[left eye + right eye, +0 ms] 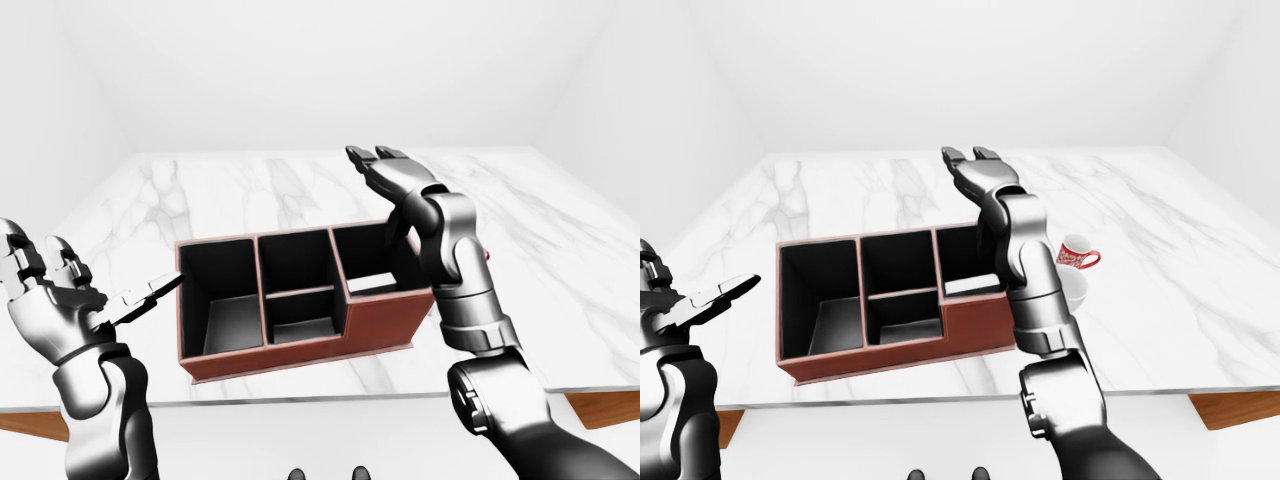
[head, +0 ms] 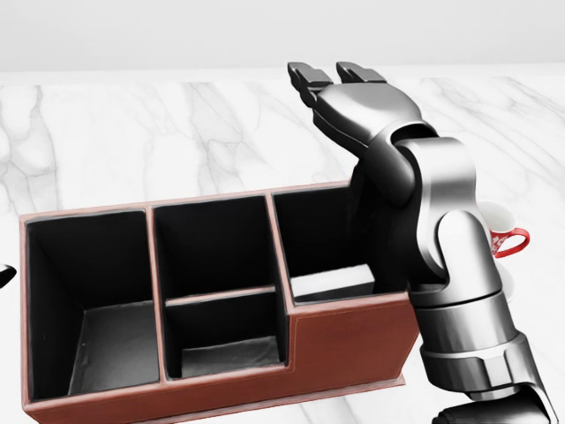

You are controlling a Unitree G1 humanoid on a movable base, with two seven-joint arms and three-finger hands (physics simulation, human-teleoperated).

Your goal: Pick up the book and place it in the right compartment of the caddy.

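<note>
Empty, fingers spread, the right hand [image 2: 340,88] hovers above the pale flat book [image 2: 334,283] lying in the brown leather caddy's [image 2: 344,340] right compartment.

No readable text, labels, brands or numbers on anything in view.

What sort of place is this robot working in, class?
Probably a simulated kitchen or home counter: a white marble countertop in a bare white room, with a brown compartmented caddy and a red patterned mug.
</note>
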